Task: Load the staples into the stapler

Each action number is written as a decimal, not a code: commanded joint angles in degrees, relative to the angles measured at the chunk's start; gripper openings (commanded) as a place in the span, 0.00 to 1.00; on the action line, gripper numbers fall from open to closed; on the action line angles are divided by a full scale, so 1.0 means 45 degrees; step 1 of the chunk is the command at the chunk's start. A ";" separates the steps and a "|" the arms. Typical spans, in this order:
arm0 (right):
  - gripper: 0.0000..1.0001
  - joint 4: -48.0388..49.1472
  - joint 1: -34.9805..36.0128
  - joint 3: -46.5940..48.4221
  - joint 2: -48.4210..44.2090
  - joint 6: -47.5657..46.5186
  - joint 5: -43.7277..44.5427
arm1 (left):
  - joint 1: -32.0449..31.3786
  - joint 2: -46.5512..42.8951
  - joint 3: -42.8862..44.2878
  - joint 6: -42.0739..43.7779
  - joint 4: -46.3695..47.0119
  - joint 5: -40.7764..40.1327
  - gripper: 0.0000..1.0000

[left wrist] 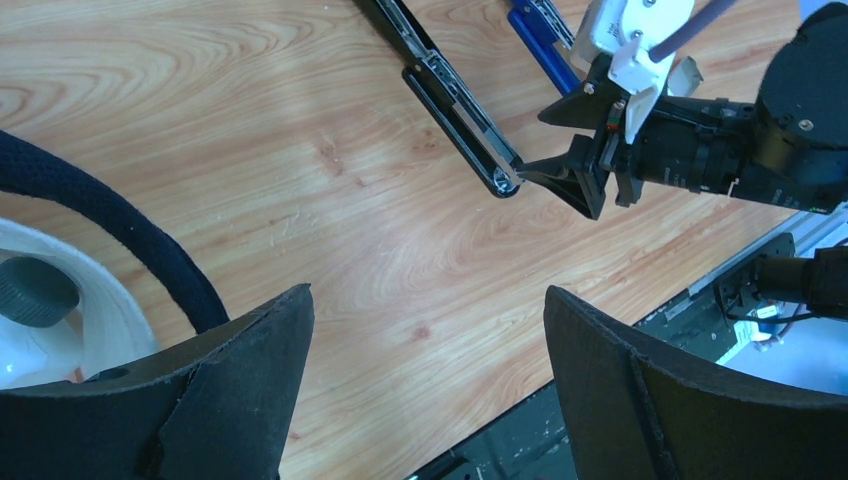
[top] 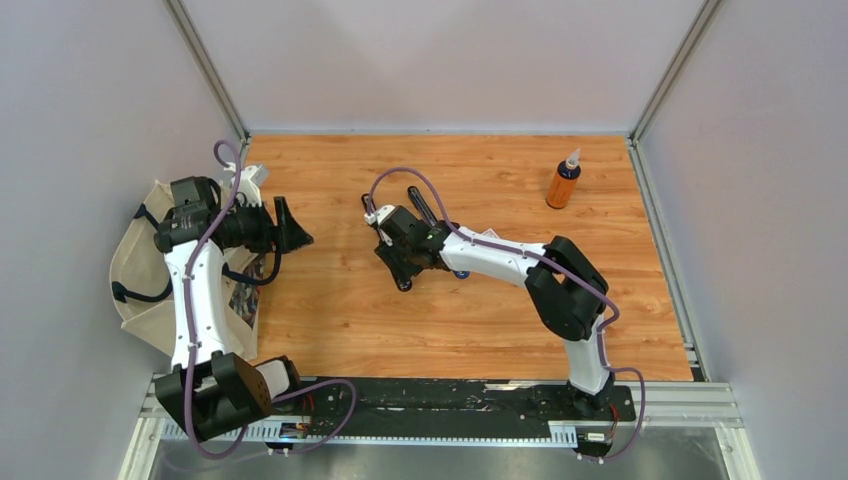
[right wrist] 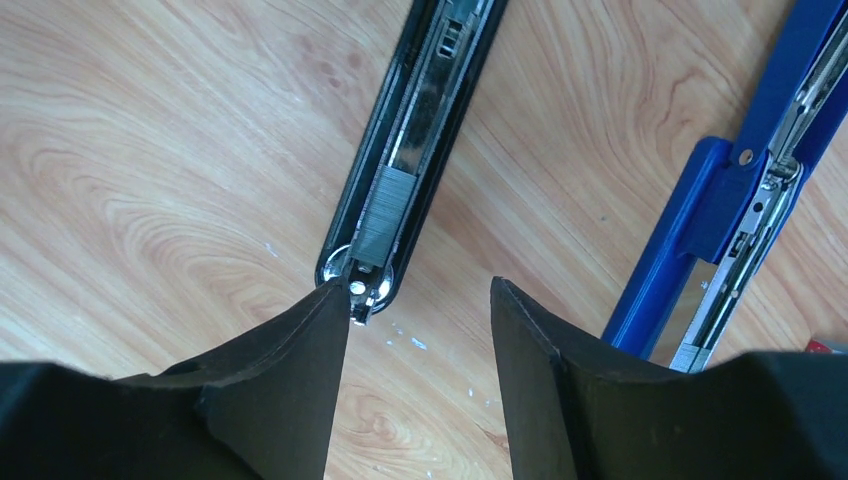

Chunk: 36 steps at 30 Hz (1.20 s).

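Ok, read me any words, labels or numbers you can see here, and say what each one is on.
No text is readable in any view.
Orange plastic bottle: dark label, too small to read.
Black metal staple tray: no markings show.
Blue stapler arm: no markings show.

The surface point(top: 330, 320) lay open along its near-middle and far-left stretches. The right arm point(top: 500, 258) reached across the centre and blocked any straight pass from right to left. At its tip, a band of bare wood ran between the black stapler point(right wrist: 420, 150) and the blue stapler point(right wrist: 700, 240). The right hand point(right wrist: 420, 288) hung over it, jaws apart. An orange bottle point(top: 563, 183) stood alone at the far right. The bag point(top: 135, 270) crowded the left edge, below the wide-spread left hand point(left wrist: 428, 293).
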 commanded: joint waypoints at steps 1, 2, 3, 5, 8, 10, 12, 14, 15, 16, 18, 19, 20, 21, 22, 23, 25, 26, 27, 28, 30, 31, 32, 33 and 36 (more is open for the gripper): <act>0.57 0.0500 0.0329 0.0897 -0.0029 0.0128 0.0790 | 0.0159 0.0378 0.0579 0.0730 -0.0223 0.0379 0.93; 0.57 0.0519 0.0329 0.0937 -0.0107 0.0051 0.0850 | 0.0159 0.0397 0.0599 0.0730 -0.0164 0.0477 0.93; 0.57 0.0519 0.0329 0.0956 -0.0166 0.0012 0.0928 | 0.0159 0.0378 0.0580 0.0692 -0.0086 0.0536 0.93; 0.57 0.0500 0.0329 0.0937 -0.0342 0.0050 0.0832 | 0.0159 0.0300 0.0560 0.0614 0.0147 0.0692 0.93; 0.57 0.0519 0.0368 0.0859 -0.0265 0.0206 0.0304 | 0.0140 0.0202 0.0502 0.0400 0.0596 0.0926 0.93; 0.57 0.0442 0.0446 0.0936 0.0085 0.0207 0.0342 | 0.0120 0.0105 0.0404 0.0146 0.0987 0.1043 0.93; 0.56 0.0324 0.0485 0.1054 0.0457 0.0265 0.0440 | 0.0004 0.0046 0.0345 -0.0011 0.1280 0.1083 0.93; 0.55 0.0266 0.0485 0.1171 0.0731 0.0323 0.0518 | -0.0094 0.0007 0.0248 -0.0070 0.1593 0.0986 0.93; 0.54 0.0207 0.0485 0.1229 0.0848 0.0324 0.0557 | -0.0172 0.0026 0.0247 -0.0128 0.1729 0.0889 0.93; 0.53 0.0207 0.0485 0.1269 0.0946 0.0324 0.0635 | -0.0250 0.0007 0.0209 -0.0168 0.1847 0.0830 0.93; 0.50 0.0188 0.0485 0.1327 0.1063 0.0324 0.0733 | -0.0368 -0.0012 0.0228 -0.0246 0.2023 0.0810 0.93; 0.49 0.0187 0.0485 0.1347 0.1122 0.0304 0.0772 | -0.0446 -0.0013 0.0247 -0.0285 0.2140 0.0790 0.93; 0.47 0.0149 0.0485 0.1366 0.1161 0.0285 0.0772 | -0.0504 -0.0032 0.0267 -0.0343 0.2180 0.0809 0.93; 0.46 0.0168 0.0485 0.1367 0.1181 0.0246 0.0792 | -0.0563 -0.0051 0.0306 -0.0402 0.2296 0.0810 0.93; 0.44 0.0168 0.0485 0.1367 0.1220 0.0207 0.0811 | -0.0621 -0.0071 0.0306 -0.0441 0.2374 0.0810 0.93; 0.43 0.0148 0.0485 0.1347 0.1259 0.0168 0.0831 | -0.0661 -0.0052 0.0306 -0.0499 0.2433 0.0810 0.93; 0.39 0.0148 0.0485 0.1308 0.1298 0.0012 0.0831 | -0.0778 -0.0071 0.0326 -0.0636 0.2531 0.0810 0.93; 0.36 0.0148 0.0485 0.1289 0.1279 -0.0066 0.0792 | -0.0817 -0.0091 0.0306 -0.0675 0.2551 0.0829 0.93; 0.34 0.0090 0.0485 0.1269 0.1279 -0.0183 0.0695 | -0.0837 -0.0091 0.0267 -0.0676 0.2590 0.0848 0.93; 0.32 0.0051 0.0466 0.1211 0.1259 -0.0300 0.0540 | -0.0895 -0.0110 0.0248 -0.0714 0.2590 0.0829 0.93; 0.29 0.0011 0.0485 0.1016 0.1143 -0.0574 0.0324 | -0.0934 -0.0149 0.0131 -0.0715 0.2629 0.0848 0.93; 0.27 0.0031 0.0447 0.0880 0.1084 -0.0652 0.0265 | -0.0954 -0.0188 0.0092 -0.0676 0.2668 0.0810 0.93; 0.26 0.0012 0.0446 0.0782 0.0987 -0.0672 0.0207 | -0.0973 -0.0227 0.0033 -0.0676 0.2707 0.0790 0.93; 0.24 0.0050 0.0388 0.0684 0.0908 -0.1040 0.0090 | -0.0974 -0.0227 0.0013 -0.0637 0.2727 0.0771 0.93; 0.22 0.0031 0.0252 0.0333 0.0694 -0.1355 -0.0417 | -0.1012 -0.0169 -0.0065 -0.0559 0.2746 0.0790 0.93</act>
